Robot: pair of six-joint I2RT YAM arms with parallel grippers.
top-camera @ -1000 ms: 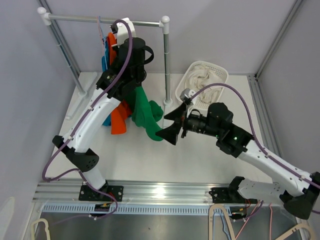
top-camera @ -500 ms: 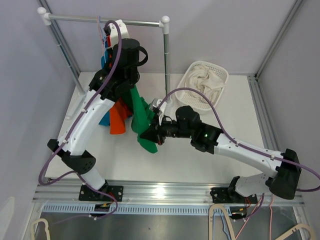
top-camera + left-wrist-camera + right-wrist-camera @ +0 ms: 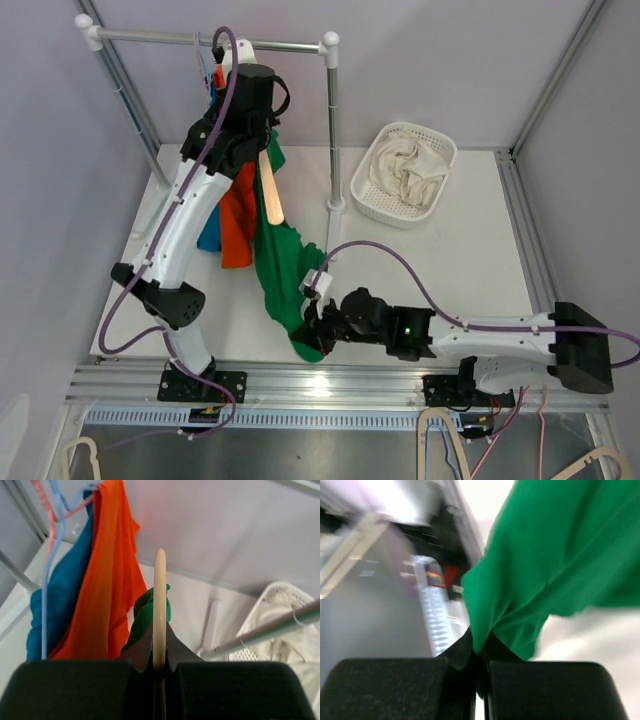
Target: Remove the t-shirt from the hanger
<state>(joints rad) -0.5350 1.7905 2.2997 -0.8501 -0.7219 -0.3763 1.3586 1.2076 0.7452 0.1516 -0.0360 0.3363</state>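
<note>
Hanger (image 3: 159,590) clamped by left end effector (image 3: 159,652), t-shirt (image 3: 555,555) by right end effector (image 3: 479,652): the pull should be kept steady, nearward.

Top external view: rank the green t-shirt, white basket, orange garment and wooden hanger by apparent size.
1. green t-shirt and white basket: look alike, unranked.
2. orange garment.
3. wooden hanger, only partly exposed.

I see pale grey walls (image 3: 450,60) around a white worktop (image 3: 480,250). A metal rack (image 3: 150,37) stands along its far edge, left side; light glares off the near-edge rail (image 3: 320,380).
</note>
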